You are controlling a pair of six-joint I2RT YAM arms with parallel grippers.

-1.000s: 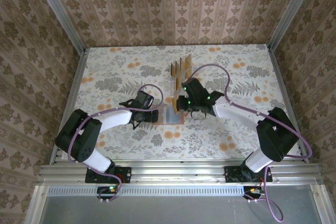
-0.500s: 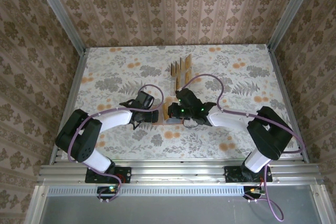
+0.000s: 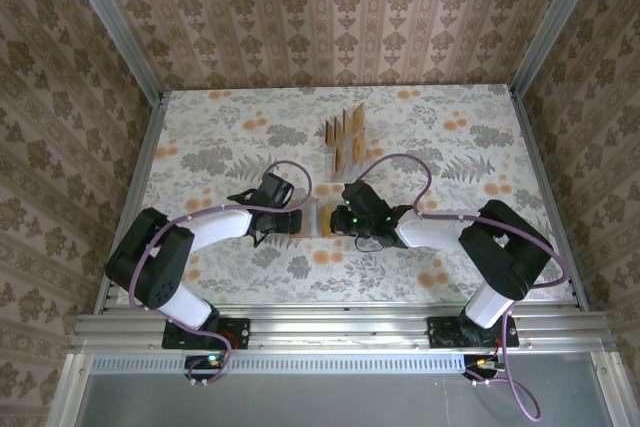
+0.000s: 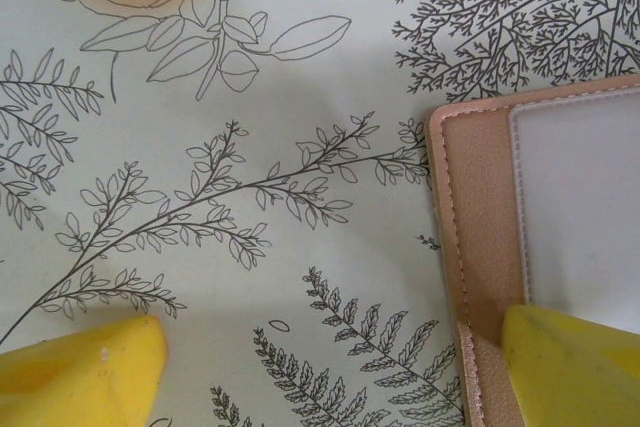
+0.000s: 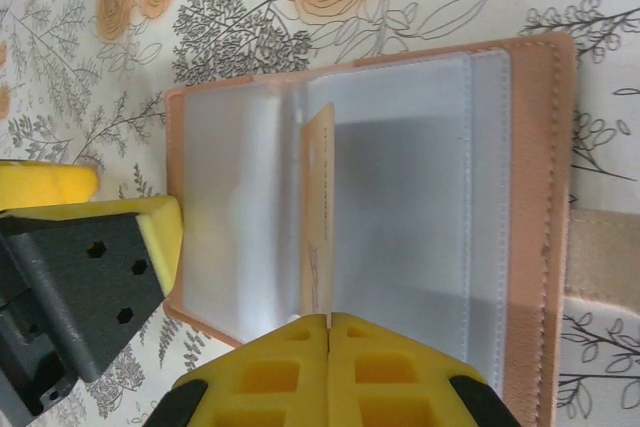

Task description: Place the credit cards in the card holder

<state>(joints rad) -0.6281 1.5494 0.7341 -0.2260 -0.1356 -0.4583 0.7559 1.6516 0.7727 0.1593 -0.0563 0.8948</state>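
On the desk (image 3: 200, 137), the wallet (image 5: 525, 197) lay open. The right pincer (image 5: 328, 332) clamped a card (image 5: 318, 207); the left pincer (image 4: 330, 387) gaped.

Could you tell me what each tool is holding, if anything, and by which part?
The right tool pinches a credit card by its near end; the left tool is open, gripping nothing.

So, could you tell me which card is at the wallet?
The card pinched on edge in the right gripper, over the fold of the open wallet; the other cards stand upright farther back.
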